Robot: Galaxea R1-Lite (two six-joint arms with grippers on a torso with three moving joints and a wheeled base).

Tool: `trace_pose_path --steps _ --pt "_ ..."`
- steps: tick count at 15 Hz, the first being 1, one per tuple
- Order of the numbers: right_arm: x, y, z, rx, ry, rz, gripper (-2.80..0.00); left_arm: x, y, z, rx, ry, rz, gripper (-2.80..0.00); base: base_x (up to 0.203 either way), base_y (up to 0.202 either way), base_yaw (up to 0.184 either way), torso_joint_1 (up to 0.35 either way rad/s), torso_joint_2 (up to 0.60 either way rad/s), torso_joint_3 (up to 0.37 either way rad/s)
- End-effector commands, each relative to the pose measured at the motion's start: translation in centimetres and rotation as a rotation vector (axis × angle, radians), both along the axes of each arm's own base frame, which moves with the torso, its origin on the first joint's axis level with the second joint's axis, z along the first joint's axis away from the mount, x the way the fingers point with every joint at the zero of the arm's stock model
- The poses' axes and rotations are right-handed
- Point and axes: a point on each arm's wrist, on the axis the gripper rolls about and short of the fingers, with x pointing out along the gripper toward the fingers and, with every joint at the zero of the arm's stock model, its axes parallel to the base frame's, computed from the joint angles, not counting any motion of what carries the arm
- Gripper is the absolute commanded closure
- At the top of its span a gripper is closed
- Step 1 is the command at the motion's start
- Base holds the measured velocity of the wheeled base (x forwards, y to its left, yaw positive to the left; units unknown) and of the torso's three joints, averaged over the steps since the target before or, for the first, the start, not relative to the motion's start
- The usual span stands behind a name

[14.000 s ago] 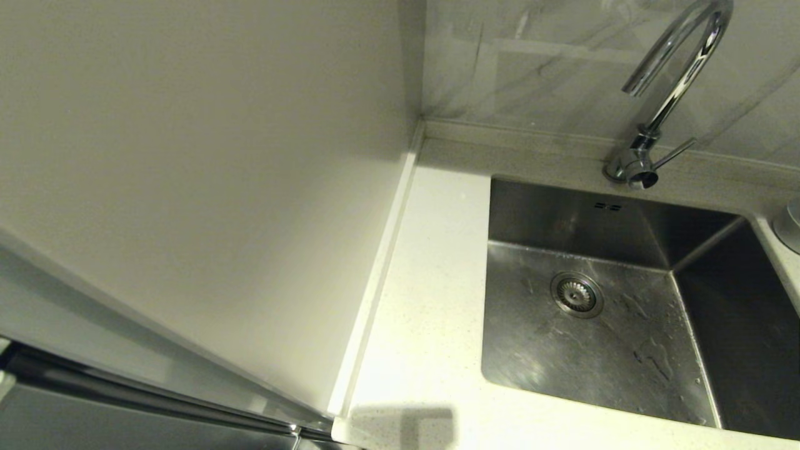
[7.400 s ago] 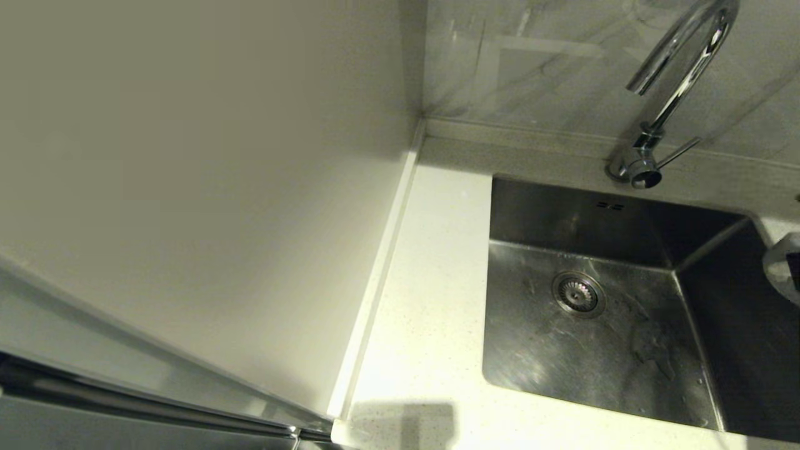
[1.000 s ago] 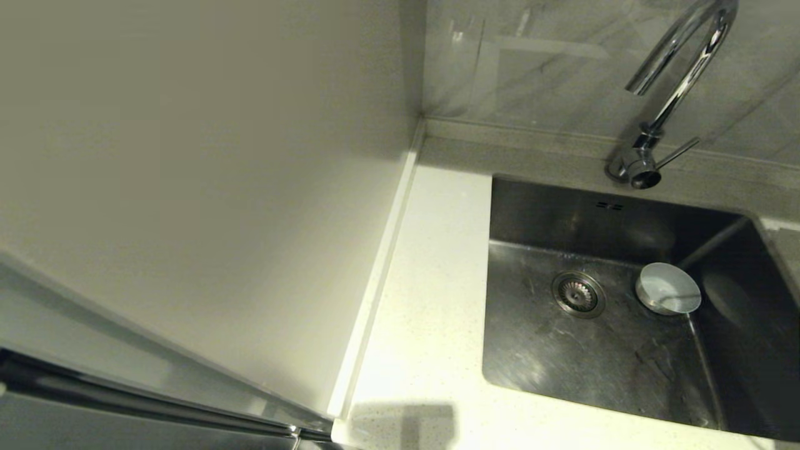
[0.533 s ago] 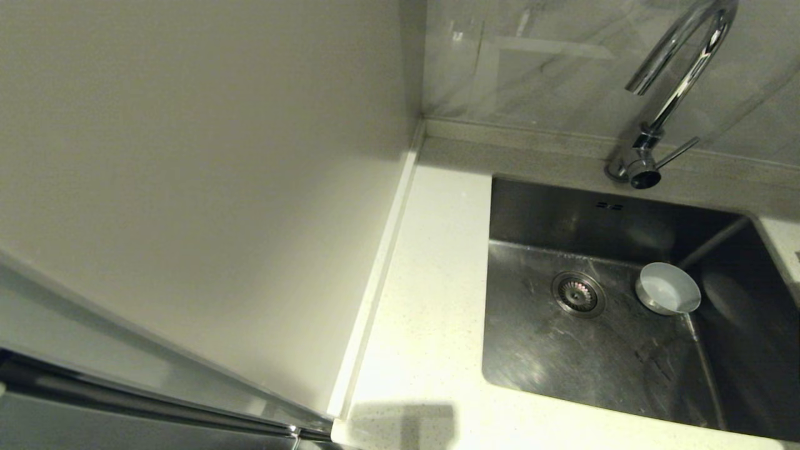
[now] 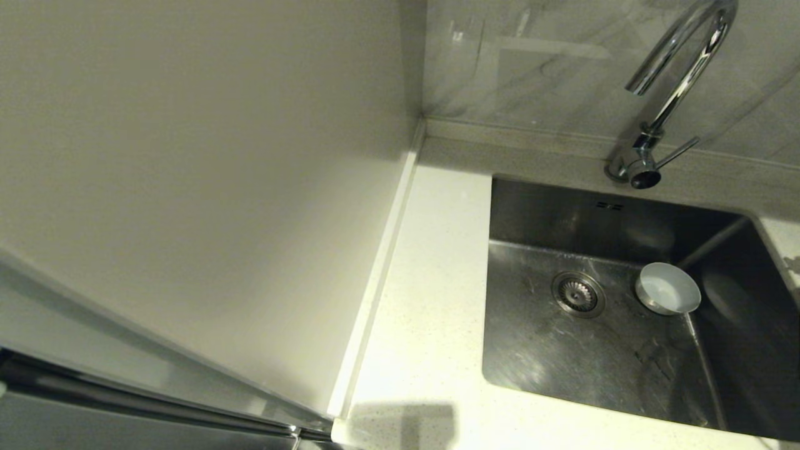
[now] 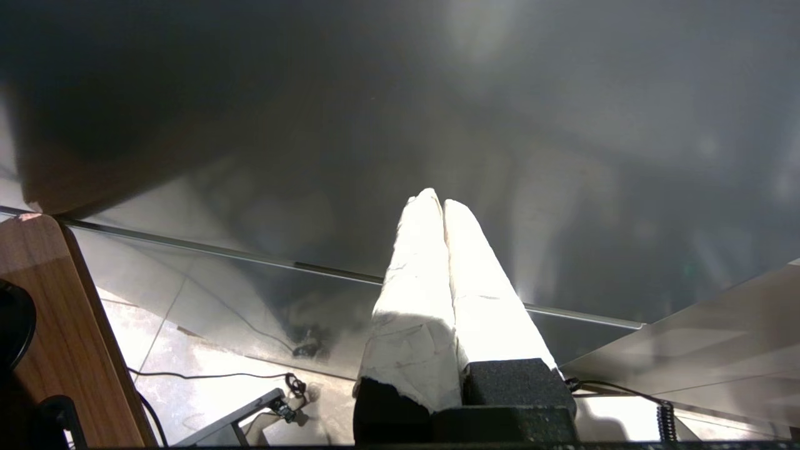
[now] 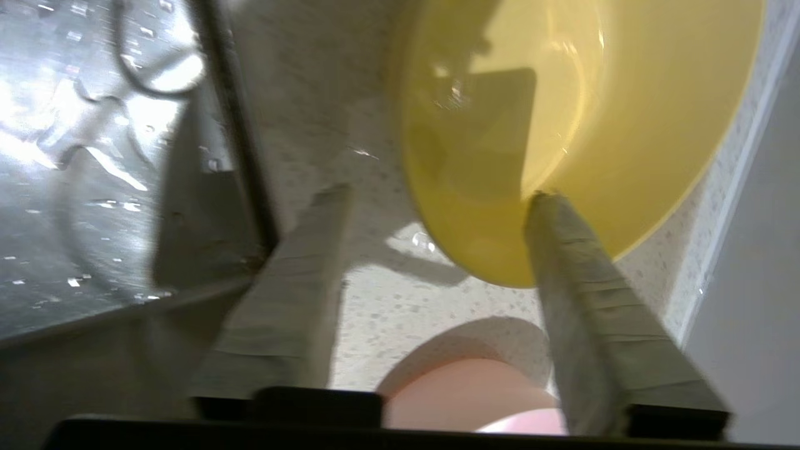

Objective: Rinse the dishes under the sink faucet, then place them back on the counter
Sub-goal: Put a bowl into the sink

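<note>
1. Since the earliest head picture, a white bowl (image 5: 667,288) has arrived in the sink (image 5: 600,350); over the last second it has not shifted, and no arm shows in the head view now.
2. That white bowl is small, round and smooth, sitting upright on the basin floor just beside the round strainer drain (image 5: 577,294), towards the right wall.
3. The sink is a rectangular brushed-steel basin with wet patches on its floor and two small overflow slots (image 5: 607,205) in the back wall.
4. The chrome gooseneck faucet (image 5: 672,94) stands behind the basin, its spout curving over it, its thin lever (image 5: 675,153) pointing right.
5. Only the right wrist view shows the other dishes: a glossy yellow bowl (image 7: 581,125) and a pale pink bowl (image 7: 469,394) on the speckled white counter (image 7: 369,306), beside the sink's edge.
6. The right gripper (image 7: 437,194) has its taped fingers apart; one fingertip (image 7: 544,203) lies against the yellow bowl's rim, the other fingertip over bare counter. Whether it grips the bowl, I cannot tell.
7. Only the left wrist view shows the left gripper (image 6: 437,203), fingers pressed together, parked off the counter above a tiled floor (image 6: 206,381) with cables, near a wooden panel (image 6: 69,331).
8. A plain off-white wall panel (image 5: 187,187) borders the counter on the left.
</note>
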Motion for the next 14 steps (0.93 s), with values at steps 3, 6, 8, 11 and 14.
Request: trace_pose_path --steps 3,6,8,11,14 --pt "-0.2 1.1 1.0 -0.014 -0.021 0.022 0.00 0.0 0.0 -0.1 0.000 0.002 0.000 0.00 0.000 0.000 0.000 0.000 0.00 0.000" --pt "-0.2 1.5 1.0 -0.012 -0.017 0.033 0.00 0.0 0.0 -0.1 0.000 0.002 0.000 0.00 0.000 0.000 0.000 0.000 0.00 0.000" --pt "-0.2 1.7 0.7 -0.005 -0.010 0.036 0.00 0.0 0.0 -0.1 0.000 0.002 0.000 0.00 0.000 0.000 0.000 0.000 0.00 0.000" --pt "-0.1 1.9 0.9 -0.009 -0.014 0.043 0.00 0.0 0.0 -0.1 0.000 0.002 0.000 0.00 0.000 0.000 0.000 0.000 0.00 0.000" --pt "0.3 2.0 1.3 -0.030 -0.038 0.053 0.00 0.0 0.0 -0.1 0.000 0.002 0.000 0.00 0.000 0.000 0.000 0.000 0.00 0.000"
